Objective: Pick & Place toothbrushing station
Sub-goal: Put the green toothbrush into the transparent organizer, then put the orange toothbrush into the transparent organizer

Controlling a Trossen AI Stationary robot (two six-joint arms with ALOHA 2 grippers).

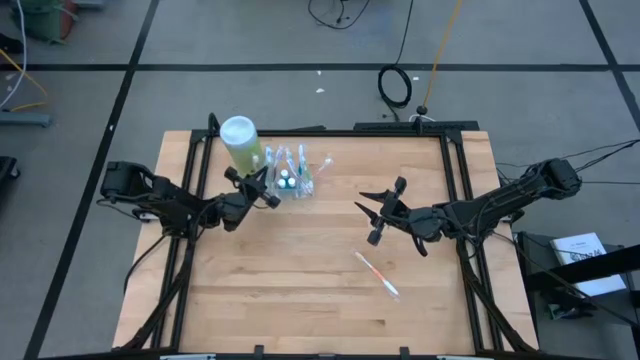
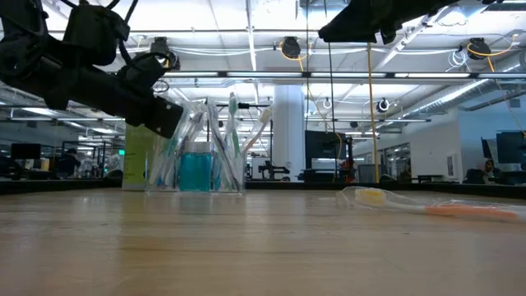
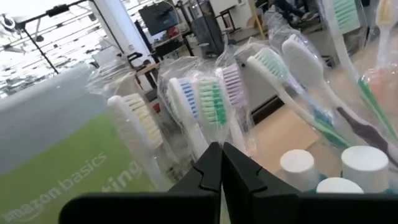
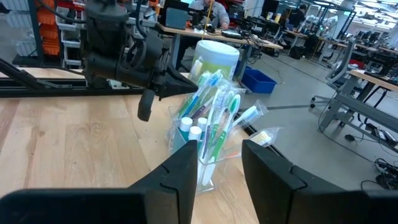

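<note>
A small clear cup (image 1: pixel 292 182) stands on the table at the far middle. It is packed with plastic-wrapped toothbrushes (image 3: pixel 211 99) and white-capped blue toothpaste tubes (image 3: pixel 298 163), which stand upright in it, and it also shows in the low view (image 2: pixel 196 168). My left gripper (image 1: pixel 266 190) is shut and sits at the cup's left side, its tips among the wrapped brushes (image 3: pixel 222 163). My right gripper (image 1: pixel 385 210) is open and empty. It hovers above the table to the right of the cup and faces it (image 4: pixel 219 165). One wrapped orange-handled toothbrush (image 1: pixel 378 275) lies flat on the table nearer the front. My left gripper's shut fingertips (image 3: pixel 211 163) come level from the table's left, up against the wrappers of the brushes just below their heads. The fingers hide the spot, so I cannot tell whether they hold a wrapper or only touch it.
A large light-green bottle with a white cap (image 1: pixel 240 140) stands just left of and behind the cup, close beside my left gripper. Black frame rails (image 1: pixel 450 170) run along the table's sides. Bare wood lies across the table's middle and front.
</note>
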